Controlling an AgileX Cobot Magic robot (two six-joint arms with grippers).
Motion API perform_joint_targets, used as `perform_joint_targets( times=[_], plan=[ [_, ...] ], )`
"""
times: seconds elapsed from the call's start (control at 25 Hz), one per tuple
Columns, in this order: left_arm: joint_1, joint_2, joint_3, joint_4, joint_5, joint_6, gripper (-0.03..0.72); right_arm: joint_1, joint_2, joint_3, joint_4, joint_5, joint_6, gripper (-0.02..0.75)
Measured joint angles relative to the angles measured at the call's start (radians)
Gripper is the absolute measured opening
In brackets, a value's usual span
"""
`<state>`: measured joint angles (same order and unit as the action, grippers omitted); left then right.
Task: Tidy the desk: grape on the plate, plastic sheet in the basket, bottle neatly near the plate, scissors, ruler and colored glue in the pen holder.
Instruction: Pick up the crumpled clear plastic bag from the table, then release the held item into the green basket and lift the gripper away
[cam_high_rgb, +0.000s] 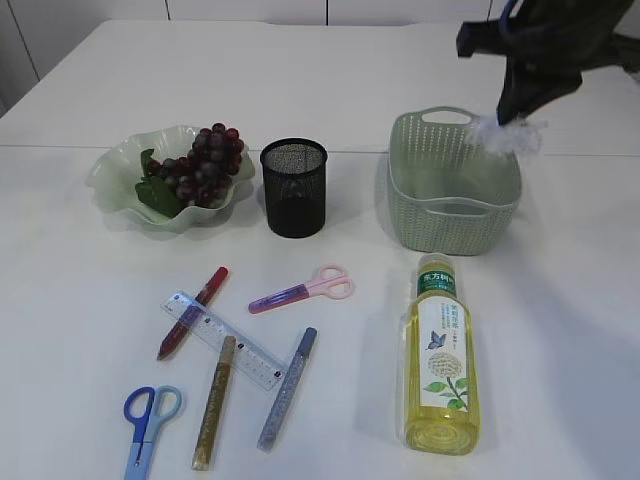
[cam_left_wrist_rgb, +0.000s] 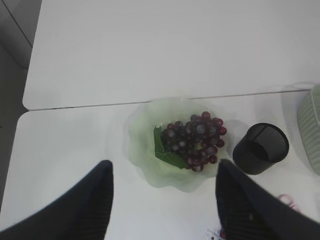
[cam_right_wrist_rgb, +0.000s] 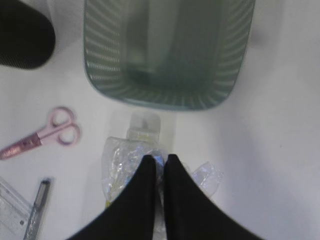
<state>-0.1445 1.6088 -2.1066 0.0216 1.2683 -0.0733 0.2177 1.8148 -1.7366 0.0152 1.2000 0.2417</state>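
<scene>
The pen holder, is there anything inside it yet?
No. In the exterior view the black mesh pen holder looks empty, while the pink scissors, the ruler and the glue sticks all lie on the table.

I am working at a plain white counter (cam_high_rgb: 560, 330) in what looks like an office or lab test room. Its surface is two white slabs meeting at a seam, with pale cabinet fronts (cam_high_rgb: 250, 10) along the 12 o'clock edge. Desk supplies suggest an office setup: a black mesh pen holder (cam_high_rgb: 294, 187) at centre, a clear ruler (cam_high_rgb: 226, 340) and blue scissors (cam_high_rgb: 148, 422) toward 7 o'clock.
</scene>
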Motion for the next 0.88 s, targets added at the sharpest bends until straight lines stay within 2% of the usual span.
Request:
perform_joint_targets(
  times=[0.44, 0.68, 0.76, 0.84, 0.88],
  plan=[
    [0.0, 0.0, 0.0, -0.022, 0.0, 0.0, 0.469, -0.007, 0.262, -0.369, -0.054, 0.032, 0.02, 0.044],
    [0.0, 0.0, 0.0, -0.038, 0.0, 0.0, 0.469, -0.038, 0.368, -0.452, -0.057, 0.041, 0.037, 0.054],
    [0.0, 0.0, 0.0, -0.041, 0.0, 0.0, 0.469, -0.045, 0.383, -0.455, -0.058, 0.041, 0.039, 0.09],
    [0.0, 0.0, 0.0, -0.041, 0.0, 0.0, 0.469, -0.051, 0.396, -0.455, -0.061, 0.032, 0.039, 0.171],
    [0.0, 0.0, 0.0, -0.041, 0.0, 0.0, 0.469, -0.051, 0.397, -0.455, -0.06, 0.021, 0.039, 0.239]
  ],
)
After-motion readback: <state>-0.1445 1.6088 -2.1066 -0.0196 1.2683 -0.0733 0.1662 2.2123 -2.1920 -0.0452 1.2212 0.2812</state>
